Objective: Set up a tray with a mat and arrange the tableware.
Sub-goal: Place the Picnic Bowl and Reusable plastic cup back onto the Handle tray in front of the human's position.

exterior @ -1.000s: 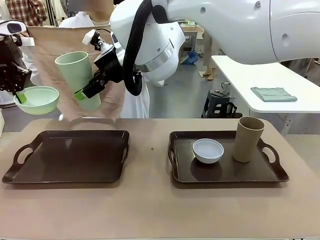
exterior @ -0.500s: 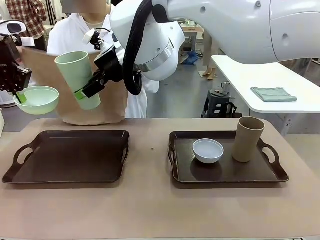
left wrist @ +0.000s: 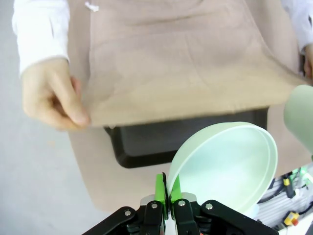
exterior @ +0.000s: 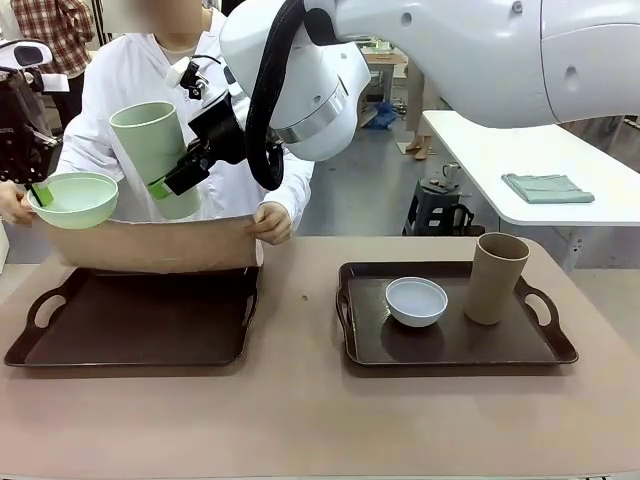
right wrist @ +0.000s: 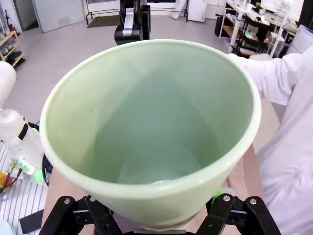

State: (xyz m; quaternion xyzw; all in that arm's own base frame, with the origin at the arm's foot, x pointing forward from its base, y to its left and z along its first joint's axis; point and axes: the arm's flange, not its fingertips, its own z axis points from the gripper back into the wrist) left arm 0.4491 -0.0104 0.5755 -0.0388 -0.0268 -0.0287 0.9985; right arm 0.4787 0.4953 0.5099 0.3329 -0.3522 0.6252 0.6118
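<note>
Tabletop point(exterior: 300, 420) room first: the near edge is bare, and so is the strip between the two dark trays. The left tray point(exterior: 140, 325) has an open floor, but its far rim is covered by the tan mat point(exterior: 150, 245). The person across the table holds the mat stretched by two corners, one hand point(exterior: 272, 222) at the tray's far right corner, the other hand point(exterior: 12, 205) out past its left handle. Both your arms hang above that far edge, so the room under them is taken by the mat and those hands. The right tray point(exterior: 450, 368) carries the pale bluish-white bowl point(exterior: 416, 300) and, just beside it on the right, the tan-brown cup point(exterior: 496, 277), upright and not touching it.

Your left gripper point(exterior: 40, 195) is clenched tight on the rim of the mint green bowl point(exterior: 75, 198). In the left wrist view the green pads pinch the thin wall from both faces, and the bowl juts out to one side of the fingers, in the air over the mat's left end.

Your right gripper point(exterior: 168, 186) stands wide and grasps the lower half of the pale green cup point(exterior: 150, 140). The cup is tilted, mouth up and leaning left, held above the mat and well clear of the tray. Cup and bowl are near each other, with a gap showing between them
</note>
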